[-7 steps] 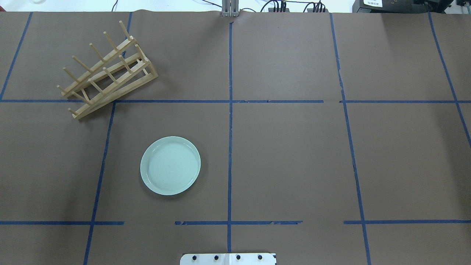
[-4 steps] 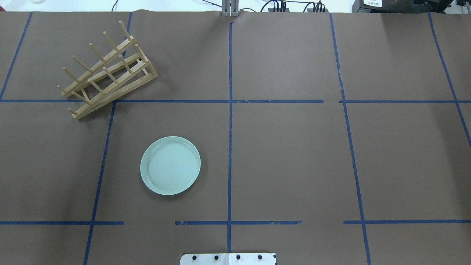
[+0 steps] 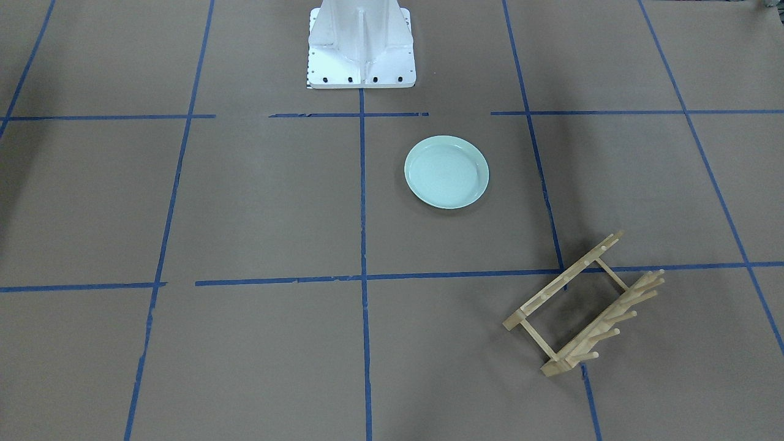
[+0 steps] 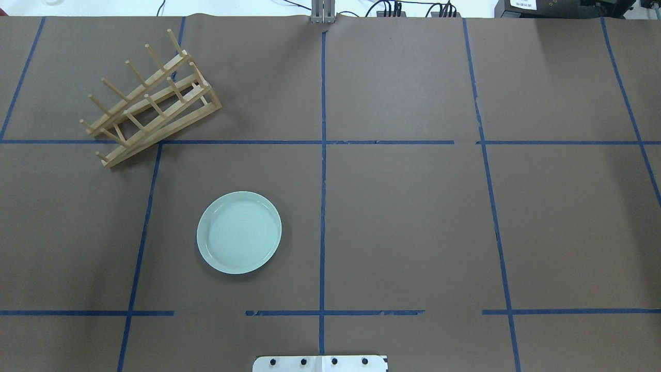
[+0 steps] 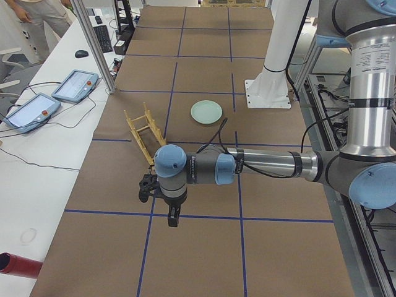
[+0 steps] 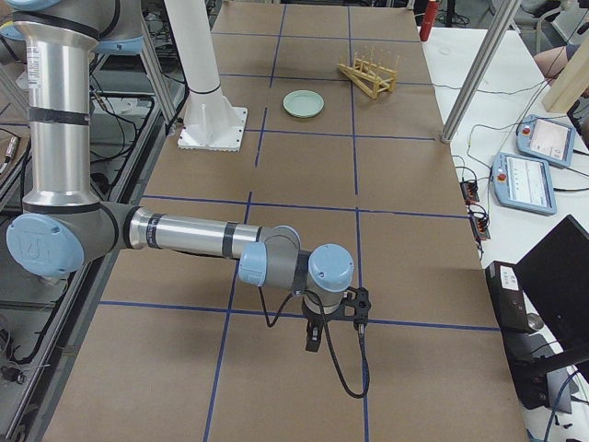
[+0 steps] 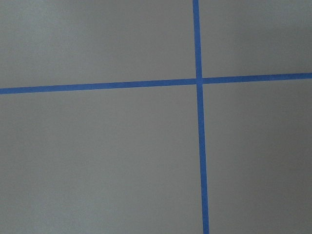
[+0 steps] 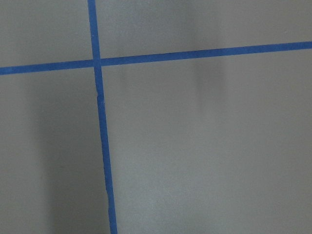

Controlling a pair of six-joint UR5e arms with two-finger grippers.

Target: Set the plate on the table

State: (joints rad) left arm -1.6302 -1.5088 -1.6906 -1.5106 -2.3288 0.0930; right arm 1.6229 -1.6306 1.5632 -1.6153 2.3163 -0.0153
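Note:
The pale mint-green plate (image 4: 239, 232) lies flat on the brown table (image 4: 413, 222), left of the centre tape line; it also shows in the front view (image 3: 446, 172). No gripper touches it. My left gripper (image 5: 172, 218) shows only in the exterior left view, far from the plate (image 5: 206, 112), high over the table. My right gripper (image 6: 313, 339) shows only in the exterior right view, far from the plate (image 6: 303, 103). I cannot tell whether either is open or shut. Both wrist views show only bare paper and tape lines.
A light wooden peg dish rack (image 4: 150, 101) lies tipped at the back left, empty, apart from the plate. The white robot base (image 3: 361, 46) stands at the near edge. Tablets (image 5: 74, 85) and cables lie on the side bench.

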